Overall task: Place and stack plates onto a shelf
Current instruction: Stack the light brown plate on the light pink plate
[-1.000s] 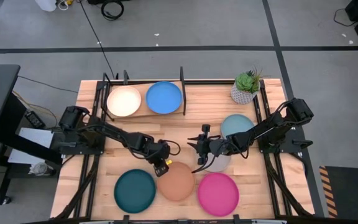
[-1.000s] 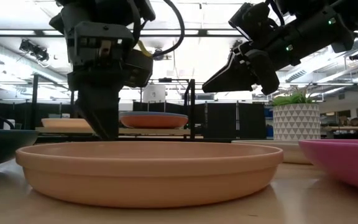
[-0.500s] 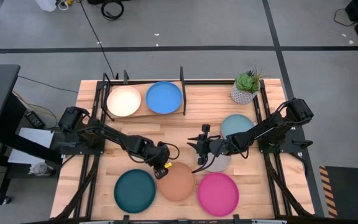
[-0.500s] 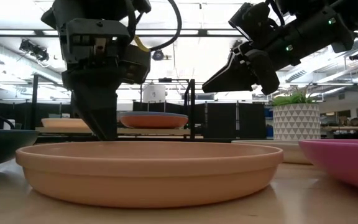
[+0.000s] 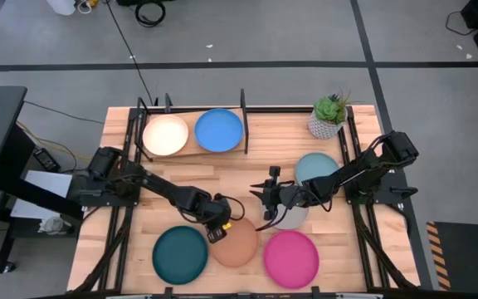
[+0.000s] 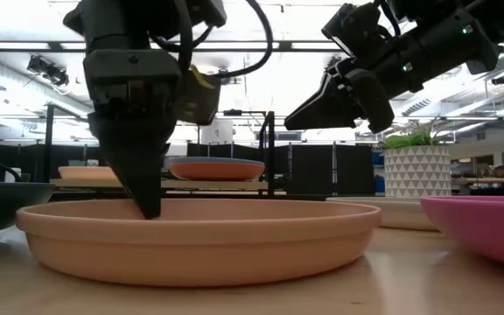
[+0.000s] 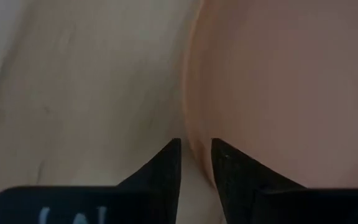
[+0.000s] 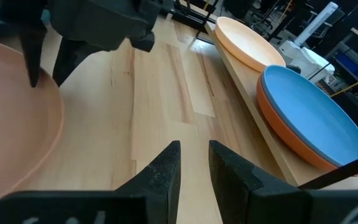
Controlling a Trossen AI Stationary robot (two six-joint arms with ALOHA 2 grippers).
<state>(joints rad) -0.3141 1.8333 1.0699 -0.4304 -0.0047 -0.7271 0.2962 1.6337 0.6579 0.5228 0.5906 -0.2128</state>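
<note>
The tan plate point(image 5: 239, 243) lies flat on the table near its near edge, between the teal plate point(image 5: 181, 255) and the magenta plate point(image 5: 291, 258). My left gripper point(image 5: 216, 231) stands over the tan plate's far-left rim, not yet shut on it. My right gripper point(image 5: 258, 198) hovers partly open and empty above the table's middle, beside the grey plate point(image 5: 293, 218); the pale blue plate point(image 5: 316, 168) lies beyond. On the shelf point(image 5: 191, 151) rest the cream plate point(image 5: 165, 134) and the blue plate point(image 5: 219, 130), which lies on the orange one point(image 8: 291, 140). My left gripper is closing around the tan plate's rim point(image 7: 190, 134) on its far-left side, one finger point(image 7: 229, 171) inside the plate and one point(image 7: 166, 171) outside on the table side. The fingers come from above, pointing down point(image 6: 150, 210). The plate's underside is on the table.
A potted plant point(image 5: 329, 116) stands at the table's far right corner. The shelf's black posts point(image 5: 244, 120) rise along the far edge. Bare plank tabletop point(image 5: 247, 170) lies between the shelf and the plates near me.
My left gripper has moved a little toward the near edge and down, its fingers coming onto the tan plate's rim. The tan plate has shifted slightly on the table. The right arm has kept still.
</note>
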